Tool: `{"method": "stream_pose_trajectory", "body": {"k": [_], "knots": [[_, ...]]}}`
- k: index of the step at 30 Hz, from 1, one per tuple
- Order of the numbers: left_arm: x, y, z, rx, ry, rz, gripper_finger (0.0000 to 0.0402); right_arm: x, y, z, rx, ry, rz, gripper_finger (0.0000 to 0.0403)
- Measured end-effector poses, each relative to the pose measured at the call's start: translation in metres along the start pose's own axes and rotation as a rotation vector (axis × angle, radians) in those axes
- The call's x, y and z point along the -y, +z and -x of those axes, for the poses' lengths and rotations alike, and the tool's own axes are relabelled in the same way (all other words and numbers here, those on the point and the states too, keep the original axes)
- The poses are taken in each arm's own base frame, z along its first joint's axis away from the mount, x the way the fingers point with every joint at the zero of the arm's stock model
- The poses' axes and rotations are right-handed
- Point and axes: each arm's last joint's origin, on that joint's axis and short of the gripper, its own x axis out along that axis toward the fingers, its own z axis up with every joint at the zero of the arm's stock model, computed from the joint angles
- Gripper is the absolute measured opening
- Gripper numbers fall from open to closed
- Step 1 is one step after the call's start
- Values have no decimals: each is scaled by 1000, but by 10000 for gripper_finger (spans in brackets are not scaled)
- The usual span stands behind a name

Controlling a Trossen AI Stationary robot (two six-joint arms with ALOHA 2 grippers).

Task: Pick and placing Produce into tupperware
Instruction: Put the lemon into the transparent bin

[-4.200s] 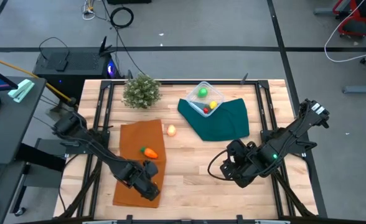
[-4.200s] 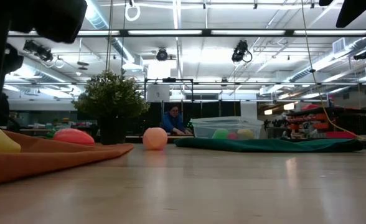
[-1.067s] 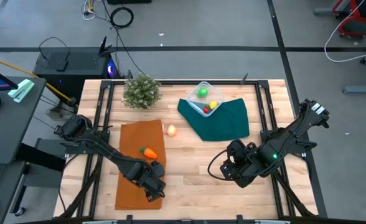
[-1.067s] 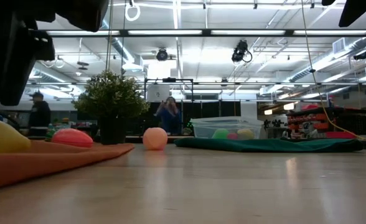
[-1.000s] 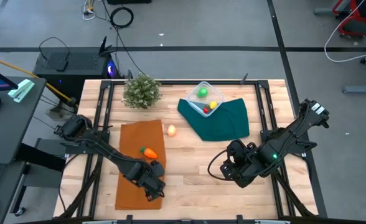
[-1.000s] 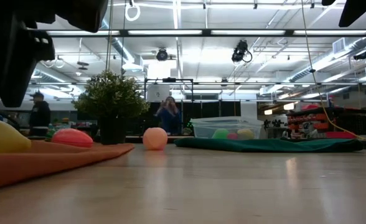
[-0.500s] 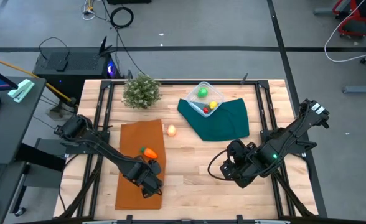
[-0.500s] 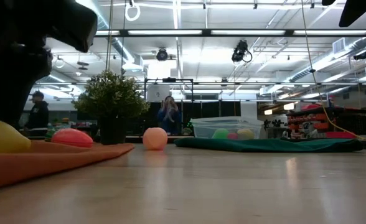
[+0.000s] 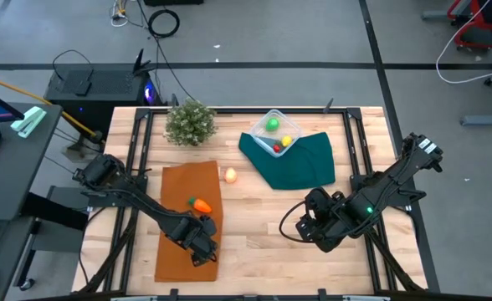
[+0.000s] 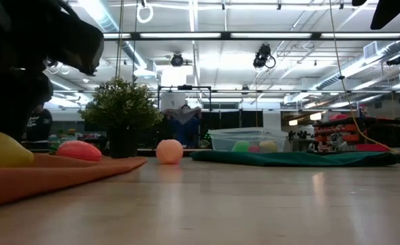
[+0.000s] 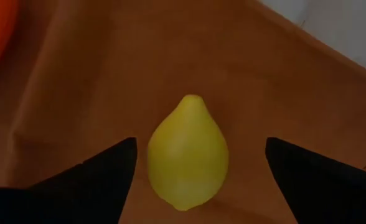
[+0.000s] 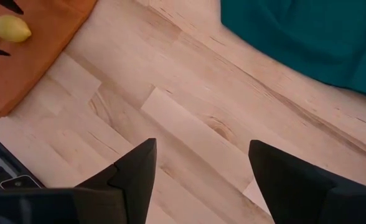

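A yellow lemon point(image 11: 188, 152) lies on its side on the orange cloth point(image 9: 179, 188); it also shows in the low view point(image 10: 3, 151) and the right wrist view point(image 12: 12, 28). My left gripper point(image 11: 200, 140) hangs open over it, one finger on each side with gaps between, and hides it in the high view point(image 9: 199, 245). The carrot point(image 9: 200, 204) rests on the same cloth. A peach ball point(image 9: 229, 175) sits on bare wood. The clear tupperware point(image 9: 275, 132) stands on the green cloth point(image 9: 300, 163) with a green ball, a lemon and a strawberry inside. My right gripper point(image 12: 201, 144) waits open.
A potted plant point(image 9: 189, 122) stands at the far edge, left of the tupperware. My right arm point(image 9: 317, 227) hovers over bare wood near the table's near right. Wood lies open between the two cloths. A person point(image 10: 184, 126) stands in the room beyond the table.
My left gripper has shifted a little toward the table's far edge and come down closer over the lemon, staying open. The lemon, the carrot and the peach ball have kept their places.
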Motion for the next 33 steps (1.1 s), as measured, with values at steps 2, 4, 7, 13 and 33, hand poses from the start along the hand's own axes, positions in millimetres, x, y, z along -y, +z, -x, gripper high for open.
{"method": "stream_pose_trajectory", "body": {"k": [2, 4, 7, 13, 33], "knots": [[0, 0, 0, -3, 5, 5, 362, 0, 0, 0, 0, 0, 0, 222], [0, 0, 0, -2, 4, 5, 361, 0, 0, 0, 0, 0, 0, 222], [0, 0, 0, -2, 5, 3, 353, 0, 0, 0, 0, 0, 0, 222], [0, 0, -6, -12, 19, -11, 314, 0, 0, 0, 0, -1, 1, 222], [-1, -1, -9, -20, 50, 15, 229, 0, 0, 0, 0, -2, 0, 215]]}}
